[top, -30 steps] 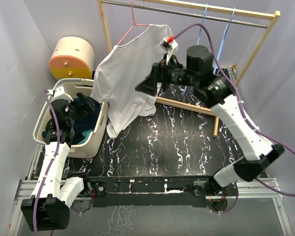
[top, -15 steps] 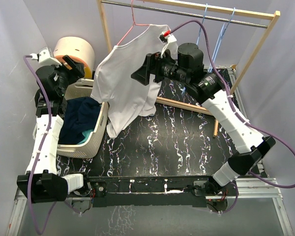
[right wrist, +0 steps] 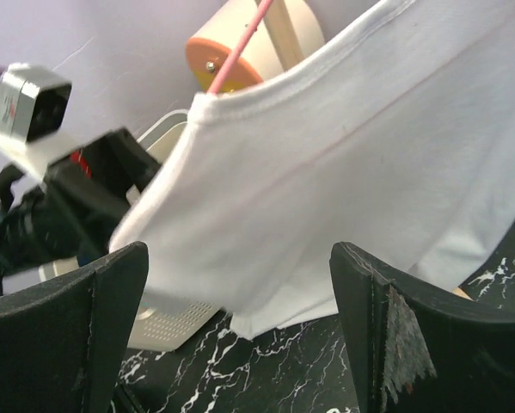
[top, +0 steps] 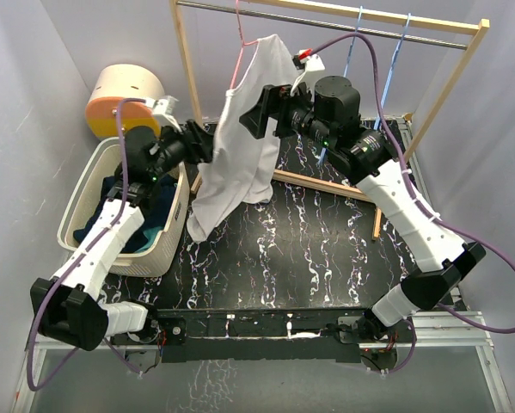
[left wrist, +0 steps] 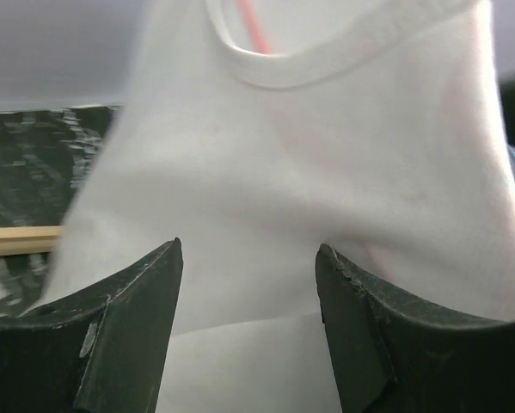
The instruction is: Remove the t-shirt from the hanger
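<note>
- The t-shirt [top: 240, 146] hangs on the pink hanger [top: 238, 30] from the rail [top: 326, 23].
- Left gripper [left wrist: 248, 254] and right gripper [right wrist: 240, 258] both gape wide, empty.
- A sideways tug may unhook the hanger or snag the collar [left wrist: 326, 73].

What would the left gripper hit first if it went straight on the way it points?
The t-shirt: the left gripper, jaws open, faces the middle of its white cloth. How near it is, the wrist view does not show.
</note>
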`<state>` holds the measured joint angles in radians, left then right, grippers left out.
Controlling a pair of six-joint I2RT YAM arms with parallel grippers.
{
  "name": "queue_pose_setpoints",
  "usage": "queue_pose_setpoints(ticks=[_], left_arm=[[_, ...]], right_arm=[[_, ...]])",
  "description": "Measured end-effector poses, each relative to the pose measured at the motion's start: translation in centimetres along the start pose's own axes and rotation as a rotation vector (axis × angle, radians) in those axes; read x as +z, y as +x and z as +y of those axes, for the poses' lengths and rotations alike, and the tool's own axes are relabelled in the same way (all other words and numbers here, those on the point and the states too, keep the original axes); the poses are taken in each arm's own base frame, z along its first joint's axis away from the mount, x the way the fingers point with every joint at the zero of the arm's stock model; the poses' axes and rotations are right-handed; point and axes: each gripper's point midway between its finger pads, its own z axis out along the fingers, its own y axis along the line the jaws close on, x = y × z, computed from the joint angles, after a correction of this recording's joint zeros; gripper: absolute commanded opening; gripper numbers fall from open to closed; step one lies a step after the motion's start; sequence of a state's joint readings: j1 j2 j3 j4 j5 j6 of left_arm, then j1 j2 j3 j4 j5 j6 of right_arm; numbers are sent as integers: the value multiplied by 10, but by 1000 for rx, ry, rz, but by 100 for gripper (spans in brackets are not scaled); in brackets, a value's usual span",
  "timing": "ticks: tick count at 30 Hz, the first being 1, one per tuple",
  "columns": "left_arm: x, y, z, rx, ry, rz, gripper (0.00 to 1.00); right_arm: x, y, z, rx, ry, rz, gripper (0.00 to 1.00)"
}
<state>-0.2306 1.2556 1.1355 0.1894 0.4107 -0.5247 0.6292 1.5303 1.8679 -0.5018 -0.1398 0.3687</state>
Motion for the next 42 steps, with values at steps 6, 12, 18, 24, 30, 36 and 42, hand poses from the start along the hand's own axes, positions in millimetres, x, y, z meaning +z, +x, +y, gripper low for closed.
queue_pose_setpoints(ticks=[6,12,18,24,30,36,42], left_arm=[[7,28,-55,54,133,58,61],[6,37,-67,85,151,68,60],[2,47,-64,118,115,94,59],[-26,40,-55,193,28,78,59],[-67,22,-57,260,-22,8,59],[-91,33,-50,265,-47,5,59],[-94,71,-28,233,-91,100,59]], right_arm=[[1,-18,-11,-5,79,-62,90],[14,-73,-18,-62,155,-212,93],[68,-95,-29,-117,186,-283,82],[116,-46,-65,-145,271,-180,52],[117,-24,-86,-174,342,-161,42],[98,-48,-83,-200,365,-235,56],[77,-86,-69,-216,351,-331,24]])
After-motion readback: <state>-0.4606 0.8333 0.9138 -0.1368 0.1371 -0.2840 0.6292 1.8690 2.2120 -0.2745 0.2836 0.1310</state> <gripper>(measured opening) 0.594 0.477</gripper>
